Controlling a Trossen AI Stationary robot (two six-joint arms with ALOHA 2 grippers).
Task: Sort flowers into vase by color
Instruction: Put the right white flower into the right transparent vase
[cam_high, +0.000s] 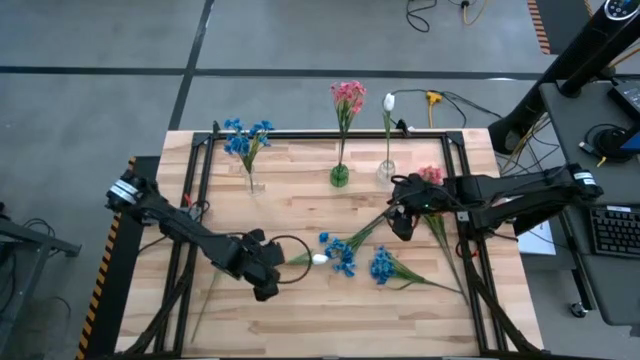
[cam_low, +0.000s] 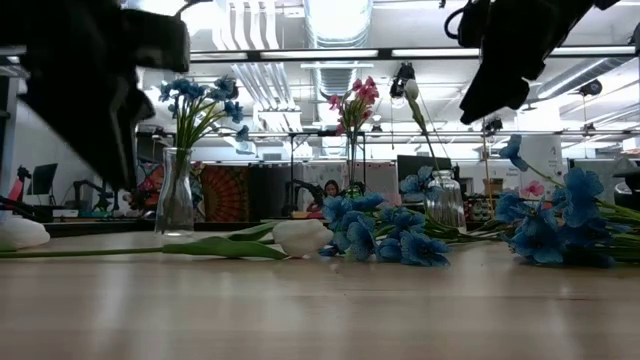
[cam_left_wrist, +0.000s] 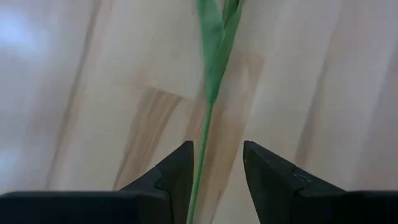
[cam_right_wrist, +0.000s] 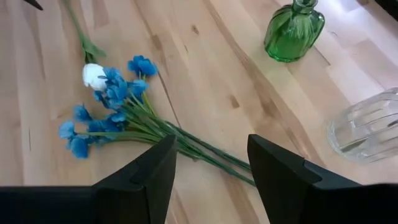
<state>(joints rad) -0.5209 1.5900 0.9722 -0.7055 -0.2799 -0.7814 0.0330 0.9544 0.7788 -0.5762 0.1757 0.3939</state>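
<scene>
Both arms reach over the wooden tabletop (cam_high: 300, 320) in the high view. On its far side stand three vases: a clear vase (cam_high: 251, 180) with blue flowers, a green vase (cam_high: 340, 176) with pink flowers, and a glass vase (cam_high: 386, 170) with a white bud. Loose blue sprigs (cam_high: 340, 252) and a white flower (cam_high: 318, 259) lie mid-table. The left tool (cam_high: 268, 283) sits low over the white flower's stem; the right tool (cam_high: 402, 226) hovers near a loose pink sprig (cam_high: 431, 176), beside the blue stems.

From table height, the white bud (cam_low: 302, 236) rests flat beside the blue blossoms. Beyond the tabletop is an open workshop with ceiling ducts, strip lights and monitors.

At the left wrist, the green stem (cam_left_wrist: 205, 134) runs between the tool's two fingers (cam_left_wrist: 177, 171), which stand partly apart and, as far as I can tell, not yet pinching it. My worry: the stem lies closer to one finger, so closing could roll it aside or catch only the leaf; it is thin and flat on the wood, and may slip.

Past the right wrist, that tool's jaws are parted and empty above the blue stems. The white bud touches the blue cluster there, so lifting it might drag blue blossoms along. The long stem could also swing into the vases.
</scene>
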